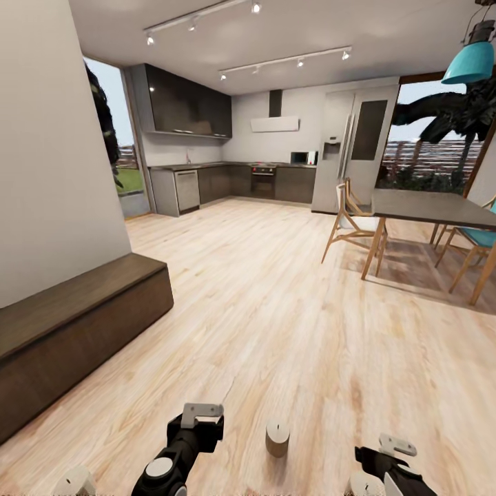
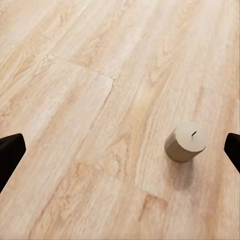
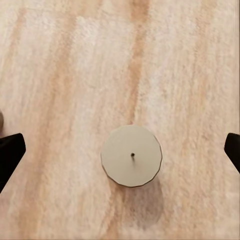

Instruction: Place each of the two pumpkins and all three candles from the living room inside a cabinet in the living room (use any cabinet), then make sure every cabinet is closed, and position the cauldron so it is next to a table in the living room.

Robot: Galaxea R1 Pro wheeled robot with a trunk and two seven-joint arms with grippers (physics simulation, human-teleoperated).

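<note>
Candles are the things at hand, all standing upright on the pale wood floor (image 1: 289, 324). One candle (image 3: 131, 155) sits directly under the right gripper (image 3: 120, 150), seen straight down onto its flat top and wick, between the two dark fingertips (image 3: 10, 152) and touching neither. A second candle (image 1: 277, 438) stands between the two arms; in the left wrist view it (image 2: 186, 142) lies ahead of the left gripper (image 2: 120, 150) and close to one fingertip rather than centred. A third pale top (image 1: 74, 480) shows just outside the left arm.

The step in hand looks like picking up a candle, and the right side is the better placed for it. Doing it well probably means lowering straight down so the candle stays centred, closing on the round wall below the top edge, and closing evenly so the stub does not tip or roll away. The left gripper would first need to shift sideways toward its candle.

Both grippers have their jaws spread wide, the fingertips at opposite edges of each wrist view, and both are empty, touching nothing.

Farther out, the long dark-brown cabinet (image 1: 76, 324) runs along the wall beyond the left arm, its fronts appearing closed. A dining table (image 1: 430, 207) with chairs stands well off beyond the right arm.
</note>
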